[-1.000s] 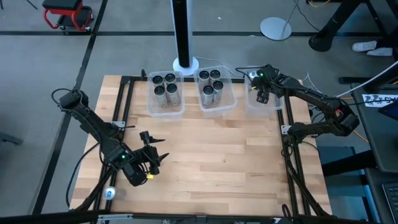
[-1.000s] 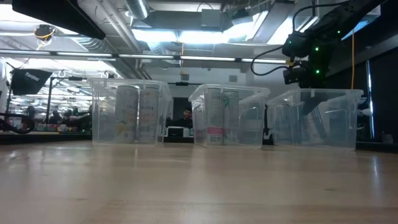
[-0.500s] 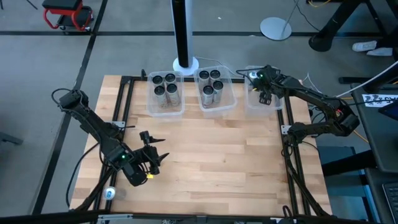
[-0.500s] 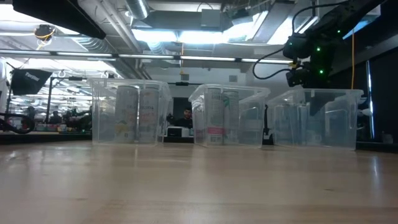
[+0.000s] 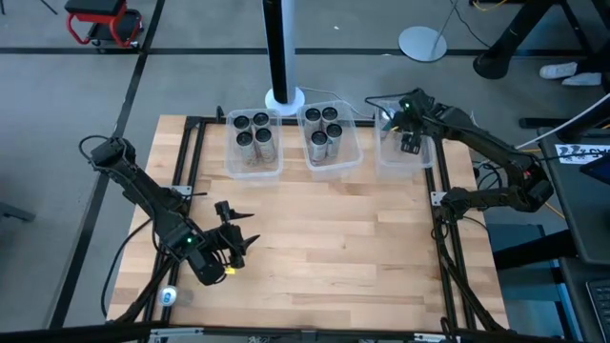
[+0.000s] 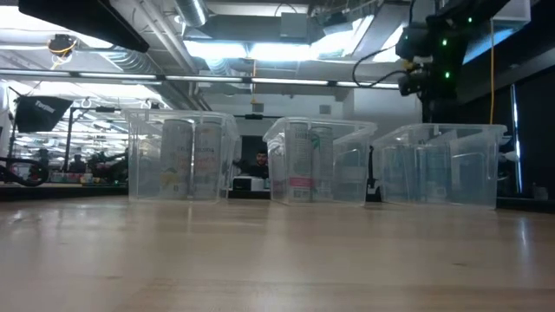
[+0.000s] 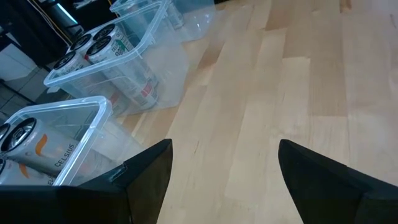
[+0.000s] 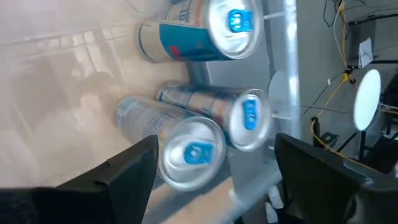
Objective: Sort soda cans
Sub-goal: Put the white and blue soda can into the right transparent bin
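Several soda cans stand upright in the left clear bin and several more in the middle clear bin. Three cans with silver tops and blue tabs stand upright in the right clear bin. My right gripper hangs open and empty above that bin, barely over its rim in the low view; its fingers frame the standing cans in the right wrist view. My left gripper waits open and empty over the table's near left part, also shown in the left wrist view.
The three bins stand in a row along the table's far edge. A black post on a white base stands just behind them. A black frame runs along the table's sides. Bare wood lies between the bins and the near edge.
My right gripper has gone up from inside the right bin to just over its rim, shifting a little toward the table's far right. The cans and bins have stayed where they were.
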